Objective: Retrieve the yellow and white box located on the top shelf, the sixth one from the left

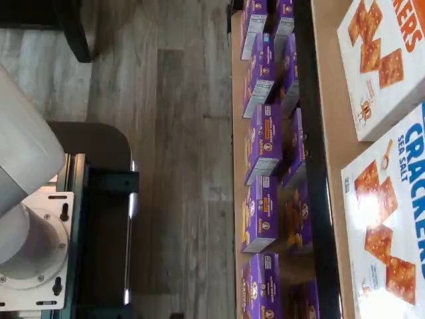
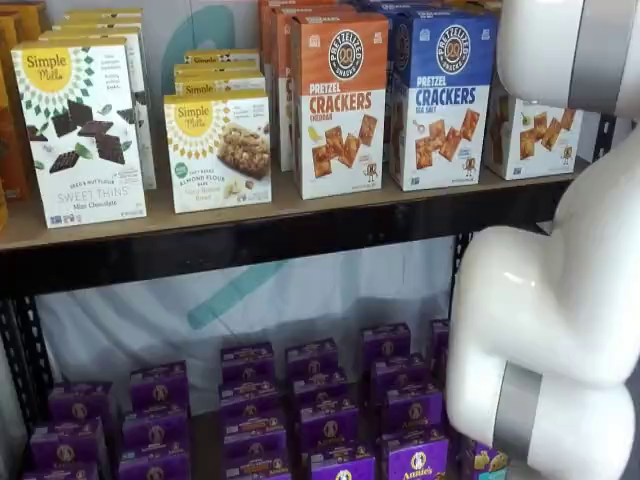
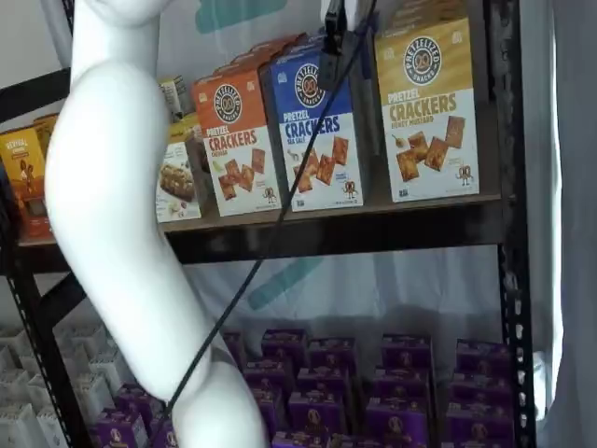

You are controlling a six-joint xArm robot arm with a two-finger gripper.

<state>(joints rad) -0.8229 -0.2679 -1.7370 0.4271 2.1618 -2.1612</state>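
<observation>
The yellow and white box [image 3: 429, 112] stands upright at the right end of the top shelf [image 3: 354, 229], next to a blue box [image 3: 312, 131]. In a shelf view only its white lower part [image 2: 535, 140] shows behind the white arm. My gripper [image 3: 333, 28] shows only as black fingers hanging from the picture's top edge with a cable beside them, in front of the blue box's upper right corner and left of the yellow box. No gap or grip can be made out. The wrist view shows the orange box [image 1: 382, 60] and the blue box [image 1: 392, 232], not the yellow one.
An orange box [image 2: 338, 100] and white Simple Mills boxes [image 2: 217, 150] stand further left on the shelf. Small purple boxes [image 2: 320, 420] fill the lower level. The white arm [image 2: 540, 320] covers the right side. A black upright [image 3: 508, 187] stands right of the yellow box.
</observation>
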